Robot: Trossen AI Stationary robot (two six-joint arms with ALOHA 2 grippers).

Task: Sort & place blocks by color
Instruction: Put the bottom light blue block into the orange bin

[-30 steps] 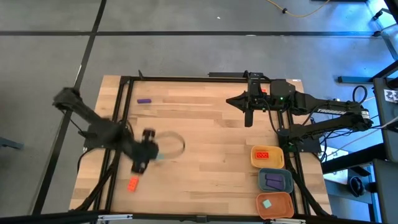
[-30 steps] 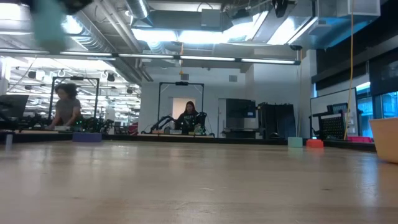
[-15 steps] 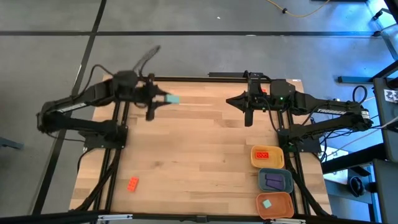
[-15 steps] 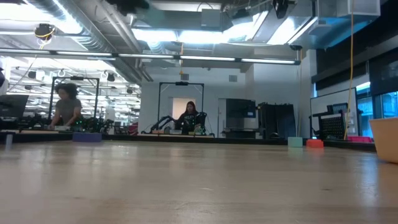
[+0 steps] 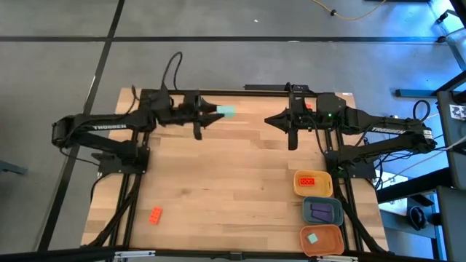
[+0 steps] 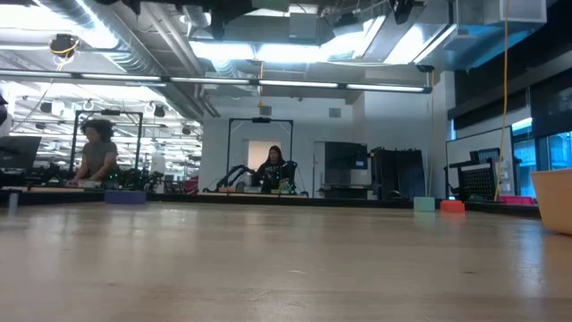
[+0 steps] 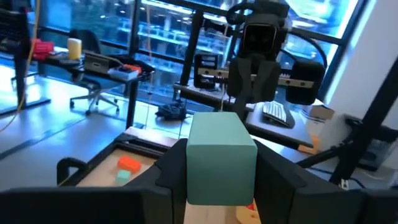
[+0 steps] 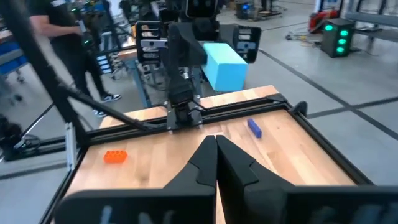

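- Teal block (image 5: 228, 112) clamped between the two fingers of the left end effector (image 5: 218, 111), raised above the far edge of the table (image 5: 218, 182), near the middle of that edge.
- In the left wrist view, same teal block (image 7: 221, 155) upright between the dark fingers (image 7: 171, 171), no clear long axis, faces square to the pads.
- Likely destination, judged by colour: orange tray (image 5: 321, 239) at the near right corner, already holding a small teal piece (image 5: 312, 237); lies diagonally across the table from the held block, well apart.
- Beside it, blue-grey tray (image 5: 322, 211) with purple pieces and yellow tray (image 5: 313, 182) with red ones, lined along the right side.
- Right end effector (image 5: 291, 131) closed on nothing, parked at the far right; nearer to the trays than the left one, yet the load sits with the left.
- Loose orange-red block (image 5: 155, 215) near the left front, purple bar (image 8: 254, 128) still on the wood near the far left corner.
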